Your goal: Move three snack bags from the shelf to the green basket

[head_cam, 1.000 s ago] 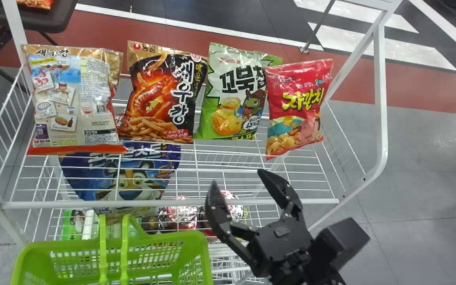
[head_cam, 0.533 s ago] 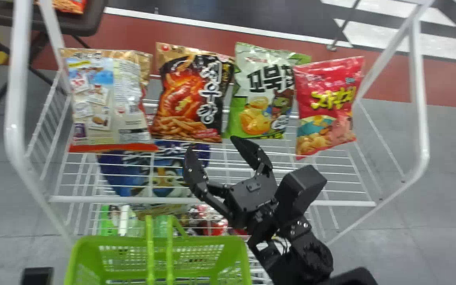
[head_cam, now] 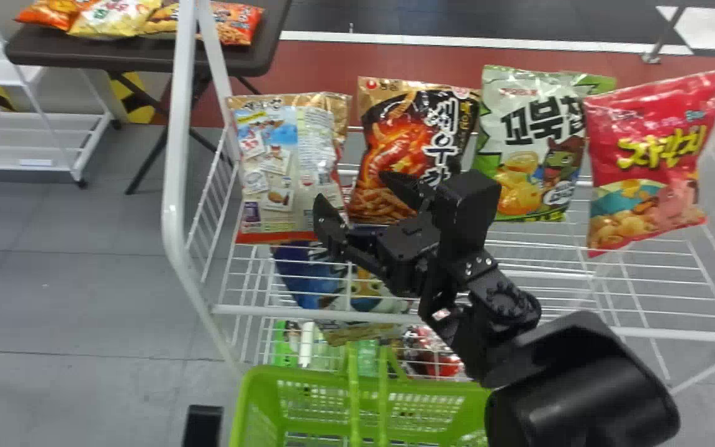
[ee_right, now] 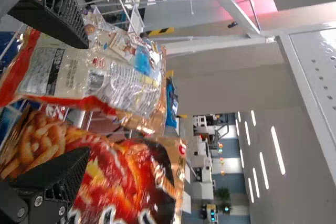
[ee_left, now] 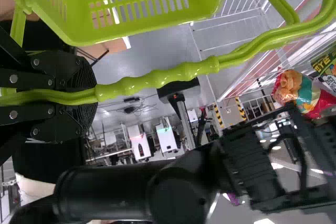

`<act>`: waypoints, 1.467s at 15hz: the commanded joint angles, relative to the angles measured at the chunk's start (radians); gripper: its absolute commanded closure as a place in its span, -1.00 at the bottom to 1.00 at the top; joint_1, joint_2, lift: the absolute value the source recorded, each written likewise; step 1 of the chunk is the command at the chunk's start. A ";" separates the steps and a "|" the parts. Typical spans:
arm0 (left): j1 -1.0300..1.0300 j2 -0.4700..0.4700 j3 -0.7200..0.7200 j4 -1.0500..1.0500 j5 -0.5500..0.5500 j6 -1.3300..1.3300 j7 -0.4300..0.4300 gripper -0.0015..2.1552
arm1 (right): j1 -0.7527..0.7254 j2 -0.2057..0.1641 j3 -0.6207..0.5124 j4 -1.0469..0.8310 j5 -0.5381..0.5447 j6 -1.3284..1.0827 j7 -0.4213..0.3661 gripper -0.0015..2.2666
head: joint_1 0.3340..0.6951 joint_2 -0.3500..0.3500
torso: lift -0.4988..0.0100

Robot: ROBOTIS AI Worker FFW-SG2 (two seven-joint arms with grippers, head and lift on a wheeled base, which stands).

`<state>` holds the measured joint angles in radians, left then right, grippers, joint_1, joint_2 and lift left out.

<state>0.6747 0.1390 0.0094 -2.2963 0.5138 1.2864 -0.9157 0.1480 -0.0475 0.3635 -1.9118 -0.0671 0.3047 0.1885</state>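
Observation:
My right gripper (head_cam: pixel 357 194) stands open before the gap between the beige snack bag (head_cam: pixel 289 167) and the black-and-orange bag (head_cam: pixel 419 139). In the right wrist view, the edges of the beige bag (ee_right: pixel 105 77) and the shrimp-picture bag (ee_right: pixel 121 182) appear between and beyond the open gripper (ee_right: pixel 86 98); contact cannot be made out. Farther right on the wire shelf (head_cam: pixel 637 276) are the green bag (head_cam: pixel 528 167) and red bag (head_cam: pixel 649 155). The green basket (head_cam: pixel 308 390) is below the shelf front. Its handle (ee_left: pixel 173 75) is held by my shut left gripper (ee_left: pixel 79 96).
A white post (head_cam: pixel 174 149) rises at the shelf's left side. Behind it, a dark table (head_cam: pixel 115 57) carries more snacks. A blue bag (head_cam: pixel 308 279) and other goods are on the level below. My left arm's black part (head_cam: pixel 202 425) is beside the basket.
The head view has swung left, shifting the scene rightward. My right gripper has moved left along the shelf, from the front rail to the beige and black-and-orange bags, staying open.

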 commanded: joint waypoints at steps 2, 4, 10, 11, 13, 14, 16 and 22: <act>-0.009 0.010 -0.005 0.001 0.002 0.001 0.000 0.99 | -0.108 0.023 0.041 0.076 -0.011 0.066 -0.011 -0.89 | 1.00 0.14 | 0.77; -0.024 0.027 -0.006 0.008 0.011 -0.002 0.001 0.99 | -0.148 0.043 0.046 0.119 -0.013 0.090 -0.014 -0.89 | 1.00 0.23 | 0.77; -0.041 0.033 -0.006 0.023 0.018 -0.002 0.001 0.99 | -0.222 0.047 0.080 0.163 -0.014 0.213 0.000 0.01 | 1.00 0.37 | 0.77; -0.043 0.033 -0.008 0.023 0.020 -0.002 0.001 0.99 | -0.225 0.047 0.078 0.163 -0.019 0.232 0.009 0.36 | 1.00 0.38 | 0.77; -0.047 0.033 -0.009 0.026 0.020 0.001 0.003 0.99 | -0.222 0.046 0.074 0.158 -0.020 0.238 0.026 0.85 | 1.00 0.40 | 0.77; -0.047 0.034 -0.009 0.026 0.020 0.001 0.003 0.99 | -0.203 0.044 0.072 0.137 -0.020 0.235 0.031 0.94 | 1.00 0.40 | 0.77; -0.046 0.036 -0.009 0.024 0.022 -0.002 0.003 0.99 | -0.165 0.038 0.071 0.076 -0.017 0.235 0.037 0.98 | 1.00 0.40 | 0.77; -0.046 0.036 -0.009 0.018 0.025 -0.002 0.000 0.99 | 0.062 0.003 0.043 -0.254 0.069 0.253 0.003 0.98 | 1.00 0.33 | 0.77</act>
<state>0.6290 0.1756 0.0000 -2.2764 0.5382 1.2850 -0.9158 0.1489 -0.0278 0.4130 -2.0795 -0.0317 0.5576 0.1956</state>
